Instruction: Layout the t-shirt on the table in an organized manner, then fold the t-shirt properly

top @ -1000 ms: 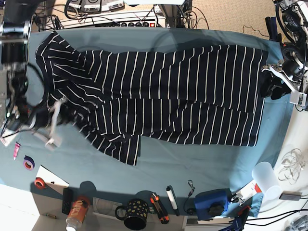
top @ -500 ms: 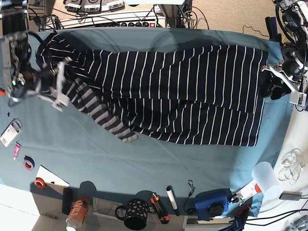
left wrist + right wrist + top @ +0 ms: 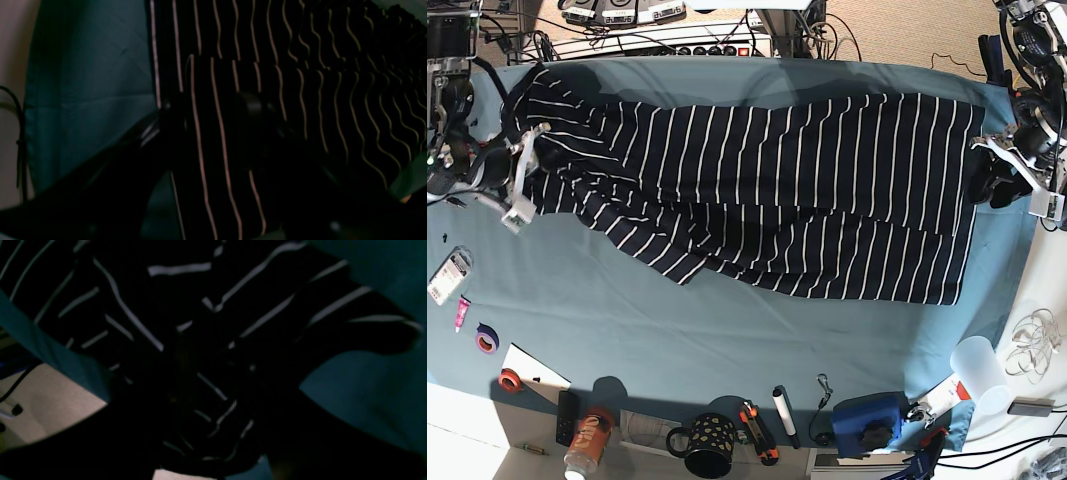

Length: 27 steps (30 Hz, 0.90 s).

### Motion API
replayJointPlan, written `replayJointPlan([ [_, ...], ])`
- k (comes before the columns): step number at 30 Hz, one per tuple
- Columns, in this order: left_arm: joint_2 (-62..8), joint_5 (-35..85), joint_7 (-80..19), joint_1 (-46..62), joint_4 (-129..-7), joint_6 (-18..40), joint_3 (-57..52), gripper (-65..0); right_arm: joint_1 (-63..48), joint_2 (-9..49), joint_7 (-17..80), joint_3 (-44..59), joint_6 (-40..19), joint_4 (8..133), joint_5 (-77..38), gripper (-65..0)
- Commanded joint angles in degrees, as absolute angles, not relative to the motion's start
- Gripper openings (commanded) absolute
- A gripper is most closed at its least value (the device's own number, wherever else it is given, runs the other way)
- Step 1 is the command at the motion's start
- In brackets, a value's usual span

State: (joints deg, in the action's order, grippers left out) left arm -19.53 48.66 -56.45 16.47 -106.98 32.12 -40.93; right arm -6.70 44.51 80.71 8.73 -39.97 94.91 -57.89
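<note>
The t-shirt (image 3: 767, 190), dark with thin white stripes, lies lengthwise across the teal table (image 3: 777, 340). Its lower left part ends in a folded corner. My right gripper (image 3: 527, 178) is at the shirt's left end, opening above bunched fabric. The right wrist view shows that striped cloth (image 3: 133, 306) gathered at the gripper (image 3: 206, 373). My left gripper (image 3: 983, 165) is at the shirt's right edge. In the left wrist view the gripper (image 3: 210, 110) is part open above the shirt (image 3: 333, 100), holding nothing, with table cloth (image 3: 90, 100) beside it.
Along the near edge stand a dotted mug (image 3: 709, 445), an orange can (image 3: 587, 440), a marker (image 3: 784, 415), a blue box (image 3: 867, 420) and a white cup (image 3: 979, 368). Tape rolls (image 3: 487, 338) lie near left. A power strip (image 3: 677, 45) lies behind the far edge.
My right gripper moved toward the far edge and left with the sleeve. The hanging lower-left flap was pulled up and now lies flatter. The left arm has not moved.
</note>
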Motion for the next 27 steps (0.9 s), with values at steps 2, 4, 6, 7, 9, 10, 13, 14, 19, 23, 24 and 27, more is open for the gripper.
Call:
replayJointPlan([
  [2, -20.47, 49.65, -55.55, 16.21, -107.85, 32.14, -41.28, -39.2, -4.43, 46.78, 80.0, 12.45, -40.0, 95.66, -61.14, -45.8],
  [4, -20.49, 49.67, -55.66, 16.34, -107.85, 32.14, -41.54, -39.2, -2.33, 46.28, 80.0, 16.73, -40.0, 95.66, -63.09, -45.8],
  [6, -20.47, 49.67, -55.68, 16.36, -107.85, 31.94, -42.63, -39.2, 0.73, 45.32, 80.0, 20.84, -40.0, 95.66, -65.39, -45.8],
  [7, -20.47, 49.69, -55.64, 16.36, -107.85, 31.92, -43.68, -39.2, 2.44, 44.56, 80.0, 22.33, -40.0, 95.66, -66.52, -45.9],
  [9, -20.47, 49.76, -55.61, 16.34, -107.85, 31.94, -46.83, -39.2, 5.52, 43.46, 80.0, 22.9, -40.0, 95.66, -68.71, -45.9],
  [10, -20.47, 50.15, -55.66, 16.36, -107.85, 31.97, -48.75, -39.2, 6.55, 43.31, 80.0, 22.28, -40.0, 95.66, -69.01, -45.9],
  [13, -20.47, 51.37, -55.66, 16.36, -107.85, 31.99, -55.0, -39.2, 8.4, 43.31, 80.0, 18.61, -40.0, 95.64, -68.95, -45.9],
  [14, -20.47, 52.23, -55.7, 16.36, -107.85, 31.99, -57.06, -39.2, 8.82, 43.31, 80.0, 16.99, -40.0, 95.64, -68.77, -45.9],
  [19, -20.49, 53.23, -57.25, 16.36, -107.85, 32.53, -64.05, -39.2, 12.58, 39.31, 79.61, 5.87, -40.0, 95.64, -61.01, -45.9],
  [23, -20.45, 56.12, -60.47, 16.36, -107.85, 33.5, -64.25, -39.2, 16.27, 34.57, 75.85, -5.58, -40.0, 95.64, -52.49, -45.9],
  [24, -20.47, 57.12, -60.53, 16.36, -107.85, 33.47, -64.27, -39.2, 17.26, 33.41, 75.57, -8.34, -40.0, 95.64, -50.33, -45.9],
  [27, -20.47, 57.49, -60.42, 16.36, -107.85, 33.47, -64.27, -39.2, 20.25, 30.17, 73.87, -14.83, -40.0, 95.64, -42.89, -45.9],
])
